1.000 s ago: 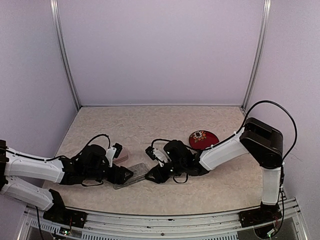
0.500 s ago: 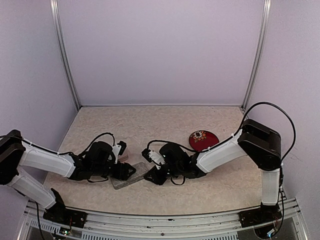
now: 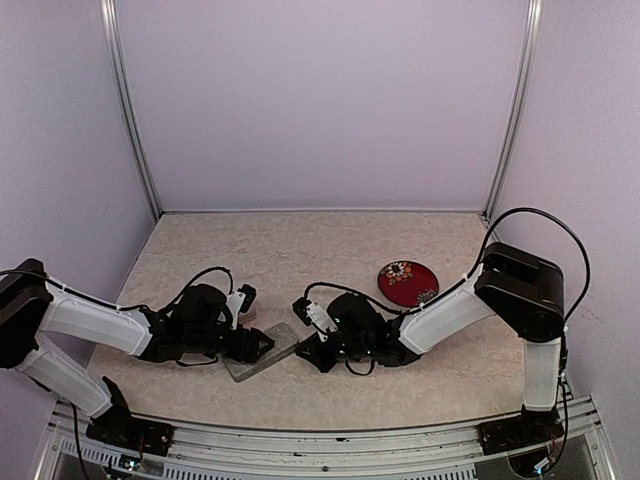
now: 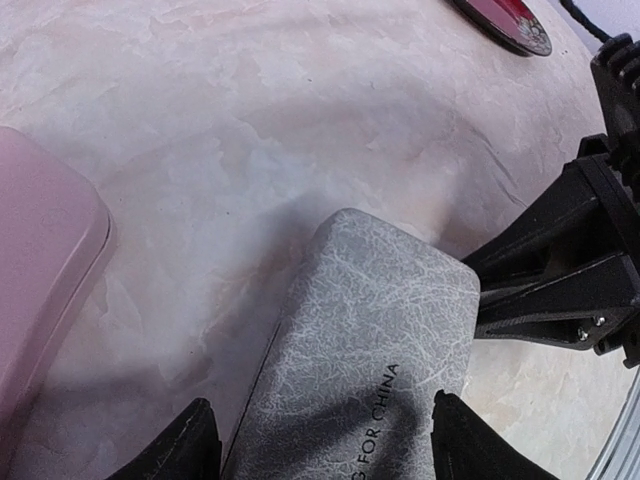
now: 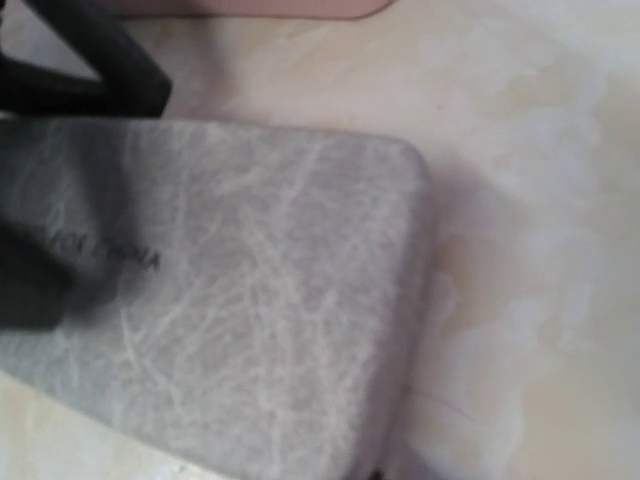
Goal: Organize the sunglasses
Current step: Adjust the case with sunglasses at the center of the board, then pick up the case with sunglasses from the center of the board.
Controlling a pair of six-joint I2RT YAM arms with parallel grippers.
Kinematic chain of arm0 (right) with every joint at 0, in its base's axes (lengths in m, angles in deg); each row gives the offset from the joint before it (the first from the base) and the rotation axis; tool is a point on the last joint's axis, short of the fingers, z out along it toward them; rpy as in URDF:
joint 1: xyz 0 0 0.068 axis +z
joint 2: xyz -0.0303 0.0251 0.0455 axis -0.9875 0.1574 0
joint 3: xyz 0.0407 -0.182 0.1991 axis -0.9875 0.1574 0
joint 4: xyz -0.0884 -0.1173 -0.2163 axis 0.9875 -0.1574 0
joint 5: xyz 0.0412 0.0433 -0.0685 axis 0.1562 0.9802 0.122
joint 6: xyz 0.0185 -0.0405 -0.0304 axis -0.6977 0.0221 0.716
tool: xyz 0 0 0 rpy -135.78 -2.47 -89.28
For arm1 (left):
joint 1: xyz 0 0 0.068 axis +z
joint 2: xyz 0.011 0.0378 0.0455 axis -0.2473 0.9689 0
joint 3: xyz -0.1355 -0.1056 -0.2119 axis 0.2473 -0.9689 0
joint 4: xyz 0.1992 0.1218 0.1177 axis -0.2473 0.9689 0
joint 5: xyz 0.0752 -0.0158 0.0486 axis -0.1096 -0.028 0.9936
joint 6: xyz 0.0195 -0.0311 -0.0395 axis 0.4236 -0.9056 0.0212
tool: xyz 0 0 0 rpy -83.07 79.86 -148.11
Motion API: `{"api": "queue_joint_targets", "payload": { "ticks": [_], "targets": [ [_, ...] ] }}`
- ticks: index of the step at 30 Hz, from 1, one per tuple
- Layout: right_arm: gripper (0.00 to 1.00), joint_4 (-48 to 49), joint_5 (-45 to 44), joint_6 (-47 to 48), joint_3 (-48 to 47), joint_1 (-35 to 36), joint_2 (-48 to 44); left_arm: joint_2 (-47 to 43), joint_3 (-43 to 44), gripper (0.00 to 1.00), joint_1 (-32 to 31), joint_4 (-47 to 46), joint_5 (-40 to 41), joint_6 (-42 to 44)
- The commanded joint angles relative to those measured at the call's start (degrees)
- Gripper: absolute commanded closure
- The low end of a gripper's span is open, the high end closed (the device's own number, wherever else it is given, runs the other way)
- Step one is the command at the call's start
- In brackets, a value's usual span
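Note:
No sunglasses show in any view. A grey textured case lies closed on the table between my two grippers. My left gripper straddles its near end, its open fingers spread over the case. My right gripper sits at the case's other end, with its two black fingers drawn close together and their tips at the case's edge. Whether they pinch that edge is hidden. In the right wrist view the case fills much of the frame and the right gripper's own fingers barely show.
A pink case lies just beyond the left gripper, beside the grey one. A round red patterned object rests behind the right arm. Metal uprights stand at the back corners and a rail runs along the near edge.
The right gripper's fingers have narrowed and it has shifted slightly toward the near edge at the case's end. The left gripper has moved in along the case and closed a little.

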Motion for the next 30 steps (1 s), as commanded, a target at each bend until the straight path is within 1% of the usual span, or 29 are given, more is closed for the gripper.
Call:
{"api": "queue_joint_targets", "payload": {
  "ticks": [1,5,8,10,14,15,17,21,24,28,30],
  "targets": [
    [0.74,-0.4,-0.5,-1.3,1.2,0.1,-1.4,-0.9,-1.4,0.29,-1.1,2.2,-2.6,0.1],
    [0.62,-0.1,2.1,-2.8,3.9,-0.7,-3.2,-2.3,-2.1,0.28,-1.6,2.4,-2.9,-0.9],
    [0.58,-1.0,2.6,-3.3,5.9,-1.2,-5.5,-4.0,-2.4,0.25,-2.3,2.7,-3.7,-1.5],
    [0.56,-2.6,2.4,-3.2,6.6,-1.5,-7.1,-5.4,-2.4,0.18,-3.0,3.5,-3.0,-1.6],
    [0.55,-4.4,2.1,-3.1,7.3,-1.6,-9.0,-5.5,-0.8,0.03,-4.8,7.3,1.9,-0.1],
    [0.55,-4.6,2.1,-3.2,7.2,-1.6,-9.2,-4.8,-0.2,0.01,-5.3,8.3,2.8,0.1],
    [0.55,-5.0,2.0,-3.1,7.2,-1.6,-9.3,-3.1,1.4,0.01,-6.3,10.3,5.0,0.0],
    [0.55,-5.1,1.7,-3.1,7.4,-1.6,-9.2,0.6,4.4,0.01,-9.5,14.7,12.5,-0.8],
    [0.55,-5.1,1.8,-3.2,7.6,-1.6,-9.1,3.2,6.5,0.02,-11.1,16.4,14.9,-0.5],
    [0.55,-5.3,1.3,-3.2,7.9,-1.8,-9.5,5.9,8.7,0.13,-11.5,16.5,15.4,-0.7],
    [0.55,-5.3,1.0,-3.5,8.2,-1.9,-9.8,7.0,10.3,0.22,-11.4,16.2,16.1,-0.6]
  ]
}}
